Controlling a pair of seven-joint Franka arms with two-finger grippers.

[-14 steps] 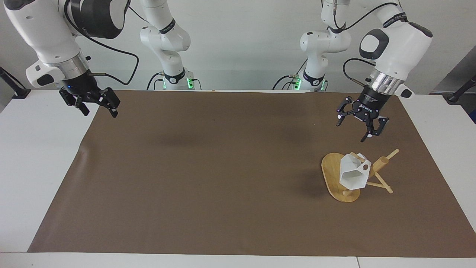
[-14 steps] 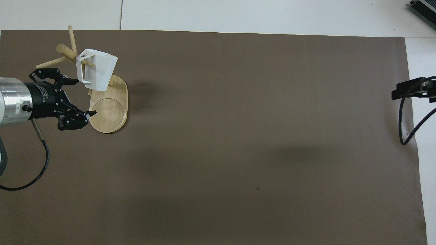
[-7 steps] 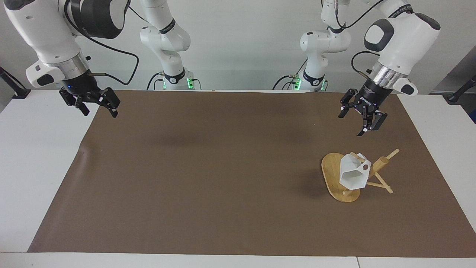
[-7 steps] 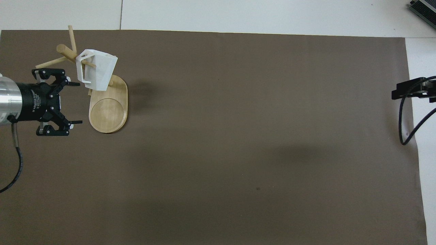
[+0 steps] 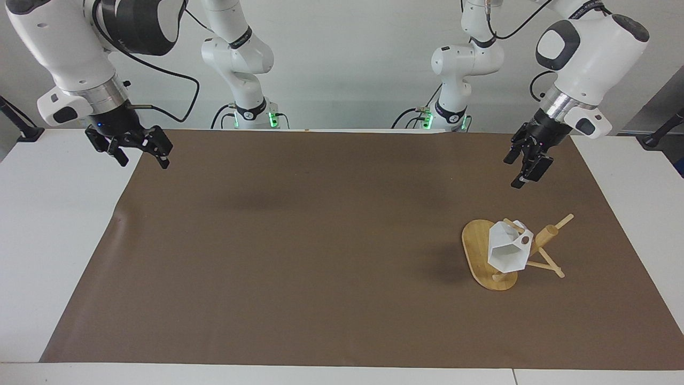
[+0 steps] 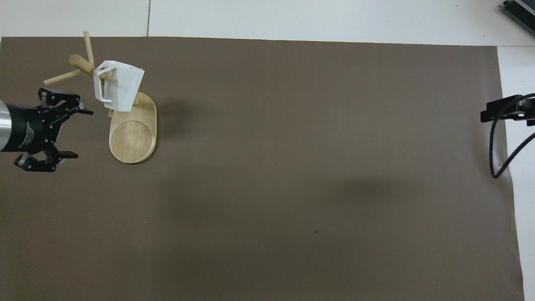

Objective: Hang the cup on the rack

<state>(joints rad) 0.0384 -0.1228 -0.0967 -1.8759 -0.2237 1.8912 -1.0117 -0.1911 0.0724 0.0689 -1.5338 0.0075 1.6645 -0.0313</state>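
The cup (image 5: 507, 250) is seen hung by its squared handle on a peg of the rack (image 5: 483, 256), which stands on the brown mat (image 5: 299, 251) toward the left arm's end of the table; the task is judged essentially done, with only a retreat of the arm left. The left gripper (image 5: 526, 166) is held in the air over bare mat beside the rack, apart from the cup, its fingers spread wide and nothing carried. Whether the handle is seated fully down the peg cannot be told from either view. The right gripper (image 5: 140, 151), also wide and empty, is parked over the mat's edge at the right arm's end, waiting.
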